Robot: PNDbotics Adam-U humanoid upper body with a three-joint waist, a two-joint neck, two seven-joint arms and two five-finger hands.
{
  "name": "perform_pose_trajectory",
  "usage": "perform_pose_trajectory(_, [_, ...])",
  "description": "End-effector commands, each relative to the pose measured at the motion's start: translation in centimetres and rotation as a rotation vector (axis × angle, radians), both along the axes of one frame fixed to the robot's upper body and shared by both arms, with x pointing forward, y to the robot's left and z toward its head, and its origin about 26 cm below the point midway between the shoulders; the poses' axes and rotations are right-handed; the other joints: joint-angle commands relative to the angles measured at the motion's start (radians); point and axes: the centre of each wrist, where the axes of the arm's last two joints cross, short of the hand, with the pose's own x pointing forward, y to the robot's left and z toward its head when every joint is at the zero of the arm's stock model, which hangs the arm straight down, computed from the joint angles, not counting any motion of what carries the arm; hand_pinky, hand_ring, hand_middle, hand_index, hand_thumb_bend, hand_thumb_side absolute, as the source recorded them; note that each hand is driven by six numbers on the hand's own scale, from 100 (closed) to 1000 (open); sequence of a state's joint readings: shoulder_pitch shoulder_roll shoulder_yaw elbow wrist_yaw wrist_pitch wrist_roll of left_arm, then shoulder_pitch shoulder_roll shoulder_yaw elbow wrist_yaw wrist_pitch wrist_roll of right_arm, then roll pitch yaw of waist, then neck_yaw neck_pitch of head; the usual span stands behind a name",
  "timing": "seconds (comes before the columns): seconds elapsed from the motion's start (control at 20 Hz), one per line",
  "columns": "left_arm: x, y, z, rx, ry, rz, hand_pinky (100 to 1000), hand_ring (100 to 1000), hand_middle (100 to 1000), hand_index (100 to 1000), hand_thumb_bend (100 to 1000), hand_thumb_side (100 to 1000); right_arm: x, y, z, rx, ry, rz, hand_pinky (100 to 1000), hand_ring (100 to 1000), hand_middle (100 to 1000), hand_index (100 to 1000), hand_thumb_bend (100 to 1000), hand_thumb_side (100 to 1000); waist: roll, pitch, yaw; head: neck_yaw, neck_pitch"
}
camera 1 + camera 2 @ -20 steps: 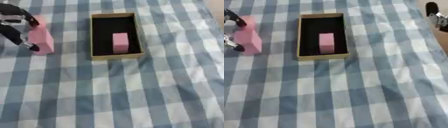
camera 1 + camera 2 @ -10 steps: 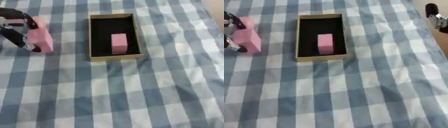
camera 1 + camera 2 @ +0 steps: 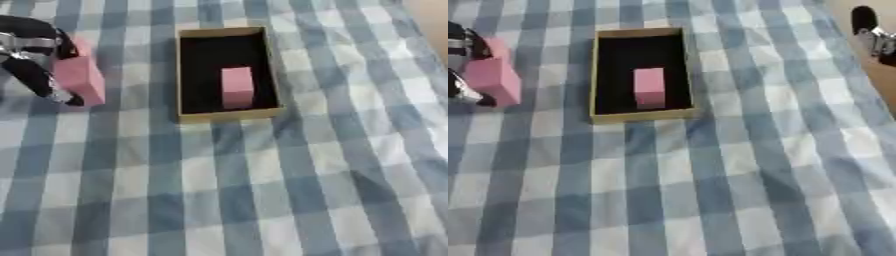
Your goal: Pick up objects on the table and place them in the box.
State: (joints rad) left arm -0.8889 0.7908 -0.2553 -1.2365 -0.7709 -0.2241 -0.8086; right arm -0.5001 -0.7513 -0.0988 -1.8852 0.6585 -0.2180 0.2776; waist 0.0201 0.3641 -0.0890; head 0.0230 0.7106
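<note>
Fingers of the left hand (image 3: pixel 35 60) are pinching a tall pink rectangular block (image 3: pixel 80 77) left of the open cardboard box (image 3: pixel 185 75) — its palm cut off. Another small pink block (image 3: pixel 237 86) is lying inside. The right hand (image 3: pixel 874 32) is showing at the bench's edge — fingers unclear.

The light over my table (image 3: pixel 262 190) is even and soft — bright enough, with no glare anywhere on the checked cloth. Everything I see is a little soft, but the check edges and my left hand's fingers are plain to see. Shadows are faint — a thin one under the pink block (image 3: pixel 80 79) I hold, and the box (image 3: pixel 226 116) interior reads near black.
</note>
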Motion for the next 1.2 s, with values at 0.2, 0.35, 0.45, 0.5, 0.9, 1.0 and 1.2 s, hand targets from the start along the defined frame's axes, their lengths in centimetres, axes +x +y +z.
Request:
perform_pose_trajectory(0.2, [-0.6,-0.3,1.9,0.016,-0.080,0.027,680,720,545,664,534,275,-0.5,-0.2,0.9,-0.015,-0.027,-0.008,920,981,947,682,100,100,0.000,-0.022,-0.002,-0.002,-0.009])
perform_pose_trajectory(0.35, [-1.0,-1.0,2.8,0.021,-0.110,0.003,684,723,552,670,487,295,-0.5,-0.2,0.9,-0.016,-0.026,-0.009,920,982,947,682,100,100,0.000,-0.023,-0.001,-0.003,-0.007])
perform_pose_trajectory(0.45, [-1.4,-1.5,3.6,0.027,-0.119,-0.017,694,732,573,688,465,357,-0.5,-0.2,0.9,-0.017,-0.026,-0.010,919,981,947,683,100,100,0.001,-0.025,0.001,-0.003,-0.004])
perform_pose_trajectory(0.5, [-1.6,-1.7,3.9,0.030,-0.118,-0.025,694,732,573,688,465,357,-0.6,-0.2,0.9,-0.017,-0.026,-0.010,919,981,947,683,100,100,0.002,-0.025,0.002,-0.003,-0.003])
perform_pose_trajectory(0.9, [-3.0,-3.6,6.6,-0.007,-0.155,-0.096,681,715,559,677,387,295,-0.6,-0.2,1.0,-0.016,-0.029,-0.014,917,981,948,683,100,100,0.006,-0.031,0.005,-0.012,0.002])
perform_pose_trajectory(1.0, [-3.1,-4.6,7.3,-0.020,-0.170,-0.125,678,711,555,675,375,272,-0.6,-0.1,1.1,-0.017,-0.032,-0.012,916,981,948,683,100,100,0.007,-0.032,0.005,-0.013,0.004])
perform_pose_trajectory(1.2, [-3.2,-7.4,9.0,-0.038,-0.200,-0.208,673,706,550,672,354,234,-0.5,0.1,1.2,-0.022,-0.033,-0.002,918,981,949,683,100,100,0.008,-0.035,0.003,-0.010,0.008])
